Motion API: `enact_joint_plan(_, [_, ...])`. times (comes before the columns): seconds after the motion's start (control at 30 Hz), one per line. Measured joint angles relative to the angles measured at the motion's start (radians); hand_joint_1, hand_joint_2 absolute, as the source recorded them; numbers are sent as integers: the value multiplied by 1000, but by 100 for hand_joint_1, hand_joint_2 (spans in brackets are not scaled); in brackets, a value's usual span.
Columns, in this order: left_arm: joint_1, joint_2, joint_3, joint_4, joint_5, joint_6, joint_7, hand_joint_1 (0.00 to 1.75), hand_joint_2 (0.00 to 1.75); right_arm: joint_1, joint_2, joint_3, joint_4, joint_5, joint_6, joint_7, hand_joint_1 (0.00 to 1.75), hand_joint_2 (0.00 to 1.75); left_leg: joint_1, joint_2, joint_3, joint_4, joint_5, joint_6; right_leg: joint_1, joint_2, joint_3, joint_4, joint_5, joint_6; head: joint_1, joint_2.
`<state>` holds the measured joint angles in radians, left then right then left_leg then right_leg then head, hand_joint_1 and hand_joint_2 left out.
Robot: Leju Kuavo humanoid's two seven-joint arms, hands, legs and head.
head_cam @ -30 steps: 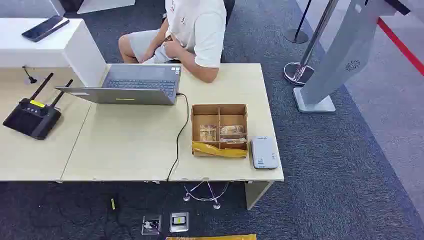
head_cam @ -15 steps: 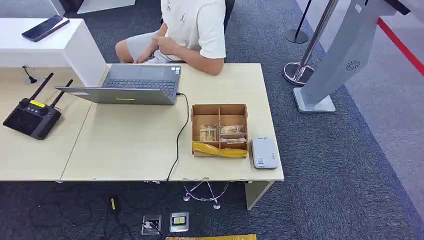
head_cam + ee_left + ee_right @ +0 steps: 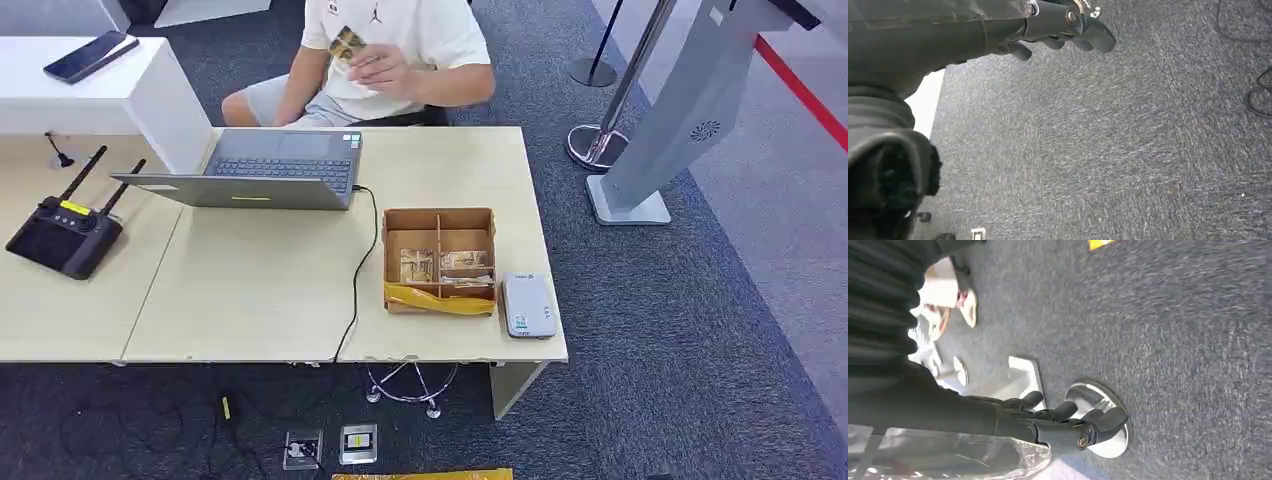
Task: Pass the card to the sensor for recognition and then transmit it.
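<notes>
Dark grey carpet [image 3: 700, 330] surrounds a pale table [image 3: 250, 290] seen from the head view. From the left, a black remote controller with antennas sits near the table's left end, then an open laptop [image 3: 250, 170] with a cable [image 3: 358, 270] running over the near edge. Behind it a seated person [image 3: 390, 40] holds up the card [image 3: 347, 43] in one hand, well apart from the robot. Further right stands a divided cardboard box [image 3: 440, 260], and just beside it the white sensor [image 3: 528, 305], close to the table's right corner.

The left robot hand [image 3: 1058, 30] hangs over the carpet with fingers loosely curled and nothing in them; the right robot hand [image 3: 1068, 422] hangs likewise, empty, fingers apart, above a stanchion base [image 3: 1103, 415].

Risks: the card must first be taken from the person, and a thin card could slip from a loose pinch. The sensor lies near the edge, so a heavy press could push it off. Open room lies on the bare tabletop between laptop and box; the cable and box walls crowd the approach.
</notes>
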<state>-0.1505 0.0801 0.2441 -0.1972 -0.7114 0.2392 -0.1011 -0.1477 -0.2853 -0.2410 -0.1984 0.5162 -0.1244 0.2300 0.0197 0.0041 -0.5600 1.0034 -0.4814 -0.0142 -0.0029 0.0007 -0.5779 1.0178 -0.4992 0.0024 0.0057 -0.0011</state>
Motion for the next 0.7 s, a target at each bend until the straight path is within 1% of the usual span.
enact_joint_plan(0.13, [0, 0, 0, 0, 0, 0, 0, 0, 0, -18, -6, -33, 0, -51, -28, -11, 0, 175, 0, 0, 0, 0, 0, 0, 0, 0, 0, 0, 0, 0, -1, 0])
enact_joint_plan(0.23, [0, 0, 0, 0, 4, 0, 0, 0, 0, -40, -12, -66, 0, -103, -77, -64, 0, 175, 0, 0, 0, 0, 0, 0, 0, 0, 0, 0, 0, 0, 0, 0])
enact_joint_plan(0.33, [0, 0, 0, 0, 7, -1, 0, 0, 0, -77, -28, -103, 0, -156, -150, -169, 0, 175, 0, 0, 0, 0, 0, 0, 0, 0, 0, 0, 0, 0, -1, 0])
enact_joint_plan(0.47, [0, 0, -1, 0, 6, -1, 0, 0, 0, -130, -49, -140, -2, -185, -199, -259, 0, 175, 0, 0, 0, 0, 1, 1, 0, 0, 1, 0, 0, 1, 0, 0])
enact_joint_plan(0.5, [0, 0, -1, 0, 6, -1, 0, 0, 0, -140, -53, -147, -2, -193, -208, -281, 0, 175, 0, 0, 0, 0, 1, 1, -1, 0, 1, 0, 0, 1, 0, 0])
enact_joint_plan(0.63, [1, 1, -2, 0, 7, -1, 0, 0, 0, -193, -69, -171, -13, -221, -229, -406, 0, 175, -1, 0, -3, 0, 1, 1, -2, -1, 1, 1, 1, 1, -1, 0])
enact_joint_plan(0.7, [1, 3, -3, 0, 7, 0, -3, 0, 0, -247, -86, -170, -36, -221, -230, -482, 0, 175, -2, 2, -4, 0, 1, 1, -2, 1, 1, 1, 2, 3, -1, 0])
